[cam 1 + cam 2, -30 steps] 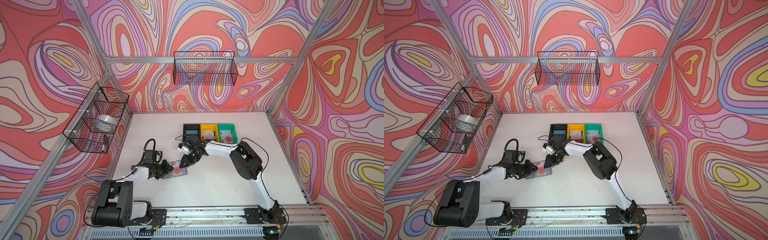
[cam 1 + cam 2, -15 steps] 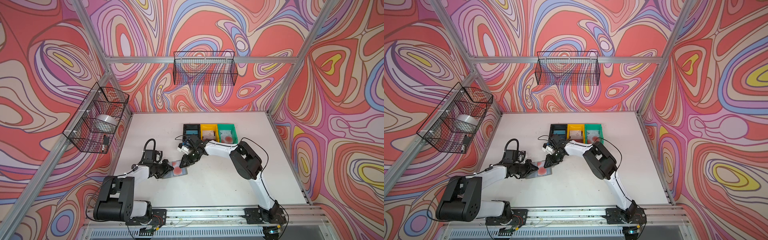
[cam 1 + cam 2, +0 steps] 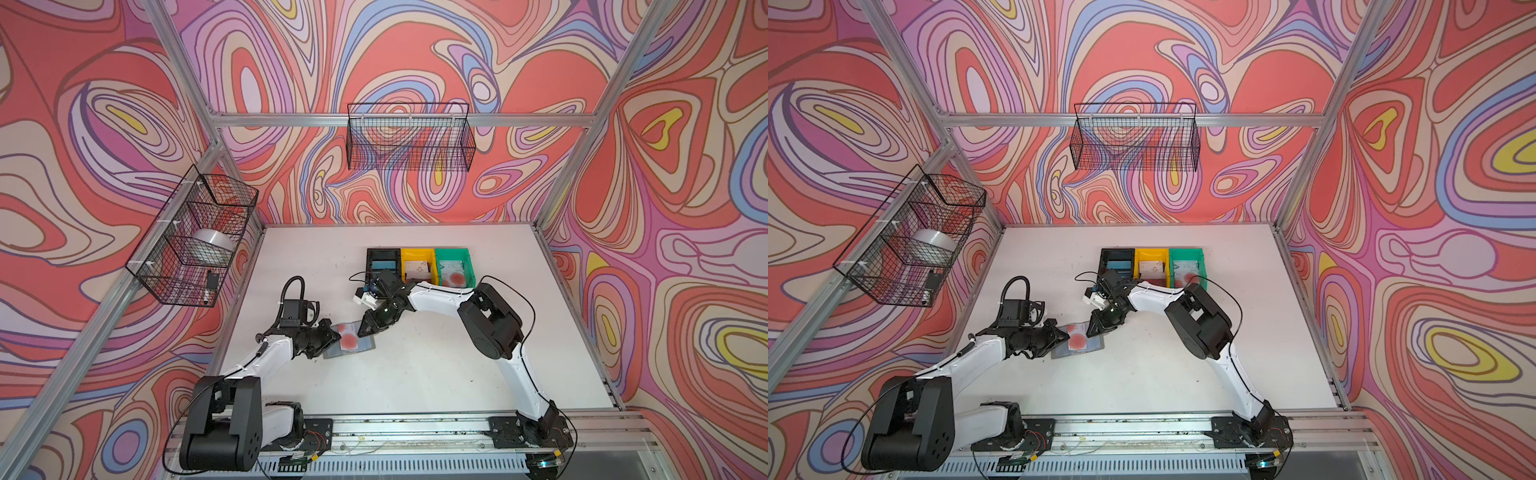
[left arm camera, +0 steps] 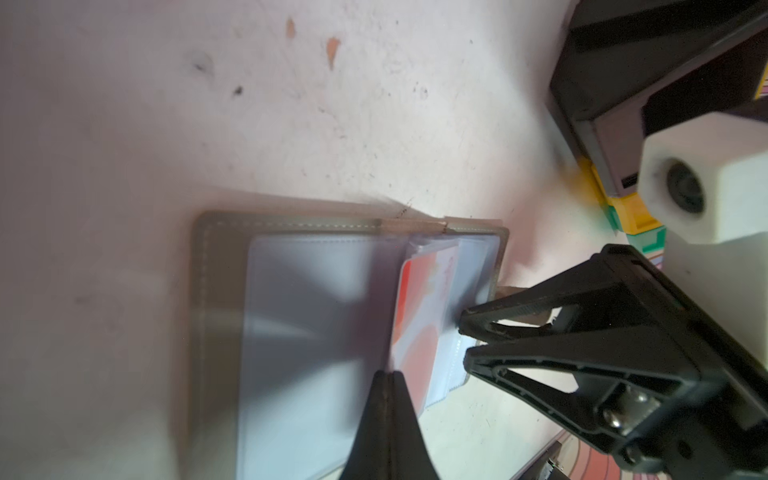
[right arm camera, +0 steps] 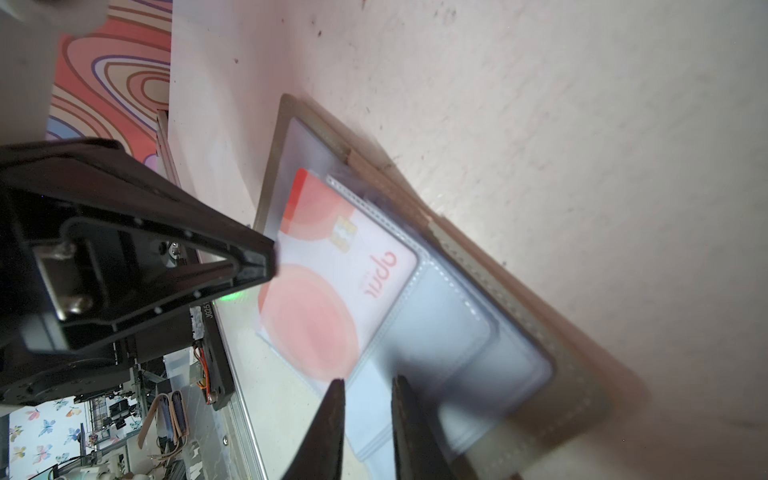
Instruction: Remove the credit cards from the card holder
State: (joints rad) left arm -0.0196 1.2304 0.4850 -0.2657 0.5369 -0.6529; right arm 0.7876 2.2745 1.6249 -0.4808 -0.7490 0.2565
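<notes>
The left gripper (image 4: 388,376) is pinched tight on the whitish card (image 4: 419,316) at lower centre, apparently to draw it out. The right gripper (image 5: 365,384), jaws narrowly apart, seems to pin a pocket of the open card holder (image 3: 351,343), mid-table, steadying it.

- Both top views are bright, evenly lit and sharp, their straight frame rails bowing near the edges.
- Wrist views are soft: the claw (image 4: 388,419) up close blurs, and the desk (image 4: 124,124) dims toward one side.
</notes>
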